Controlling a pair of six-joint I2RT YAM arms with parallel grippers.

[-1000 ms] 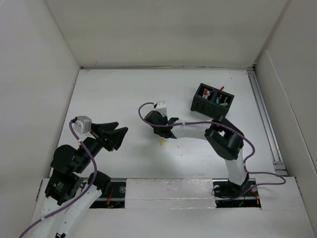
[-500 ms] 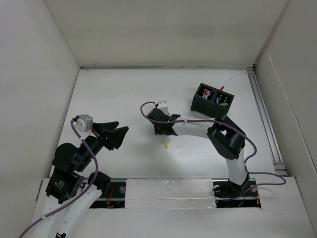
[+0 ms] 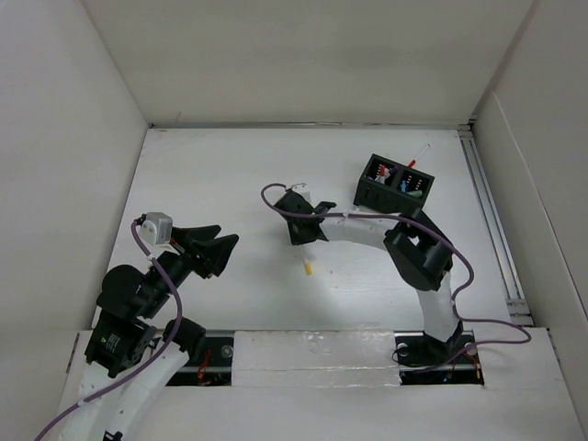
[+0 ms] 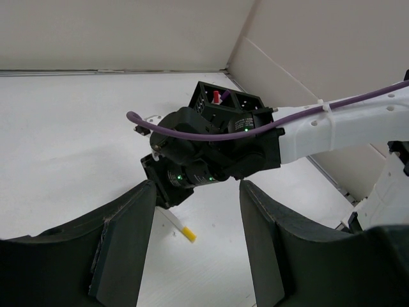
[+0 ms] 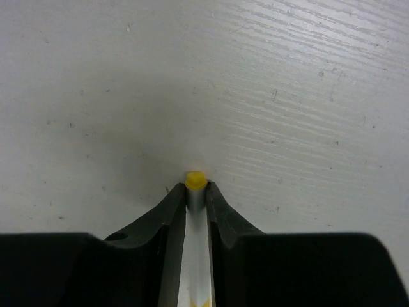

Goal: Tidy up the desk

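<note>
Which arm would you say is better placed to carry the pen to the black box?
Right: the right end effector clasps the pen, nearer the box; the left end effector hangs open.

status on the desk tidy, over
Left gripper jaws open, empty. Right gripper jaws shut on yellow-tipped pen, low over desk. Nothing between it and organizer.
</note>
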